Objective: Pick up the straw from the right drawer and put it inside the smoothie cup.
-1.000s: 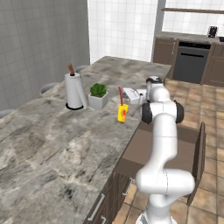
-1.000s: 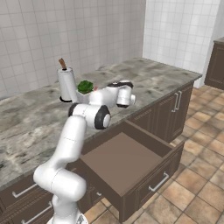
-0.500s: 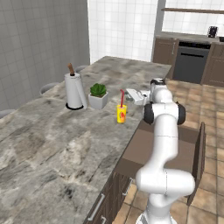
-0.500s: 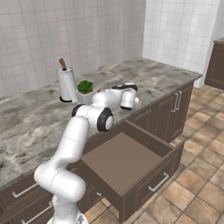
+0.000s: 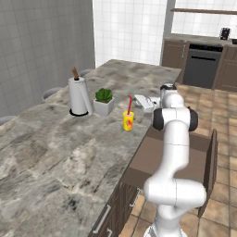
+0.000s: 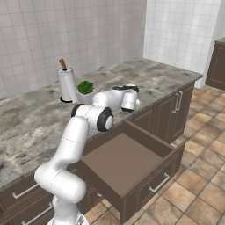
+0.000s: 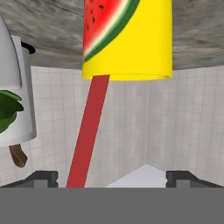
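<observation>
Straw [image 5: 129, 104] stands inside the smoothie cup [image 5: 128, 121], so I judge the task done, my claw [image 7: 112, 177] wide open, holding nothing.

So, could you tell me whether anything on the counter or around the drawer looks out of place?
Nothing stands out. The straw stands in the smoothie cup, leaning slightly; the cup sits upright beside the potted plant. The right drawer is open, as expected.

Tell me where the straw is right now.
The straw stands in the smoothie cup on the marble counter in the left base view, just right of the potted plant, leaning slightly.
</observation>
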Robot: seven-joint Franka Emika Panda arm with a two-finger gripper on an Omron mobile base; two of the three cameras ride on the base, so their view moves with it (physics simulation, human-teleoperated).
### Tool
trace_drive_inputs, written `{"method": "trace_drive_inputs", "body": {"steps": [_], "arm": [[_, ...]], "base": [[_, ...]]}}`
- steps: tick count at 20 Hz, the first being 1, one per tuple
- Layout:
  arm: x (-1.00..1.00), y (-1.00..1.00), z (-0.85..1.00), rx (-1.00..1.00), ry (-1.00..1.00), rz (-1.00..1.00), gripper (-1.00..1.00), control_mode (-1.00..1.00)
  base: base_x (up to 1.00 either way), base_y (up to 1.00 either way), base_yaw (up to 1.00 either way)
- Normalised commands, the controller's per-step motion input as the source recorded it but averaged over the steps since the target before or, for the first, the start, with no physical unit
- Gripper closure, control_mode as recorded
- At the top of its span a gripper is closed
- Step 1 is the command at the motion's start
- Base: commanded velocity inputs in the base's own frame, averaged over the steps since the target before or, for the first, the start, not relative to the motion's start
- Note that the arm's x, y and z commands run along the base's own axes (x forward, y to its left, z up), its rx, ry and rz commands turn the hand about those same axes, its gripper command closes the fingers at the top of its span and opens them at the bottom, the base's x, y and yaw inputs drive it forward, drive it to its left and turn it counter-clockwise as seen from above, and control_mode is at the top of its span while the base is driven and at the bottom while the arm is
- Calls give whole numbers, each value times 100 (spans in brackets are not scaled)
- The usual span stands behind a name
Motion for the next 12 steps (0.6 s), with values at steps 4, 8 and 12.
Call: {"method": "trace_drive_inputs", "body": {"steps": [4,8,12], "arm": [[-9,0,0,0,-3,0,-100,-100],[-18,0,0,0,-3,0,-100,-100],[-13,-3,0,-1,-1,0,-100,-100]], "base": [[0,0,0],[0,0,0],[0,0,0]]}}
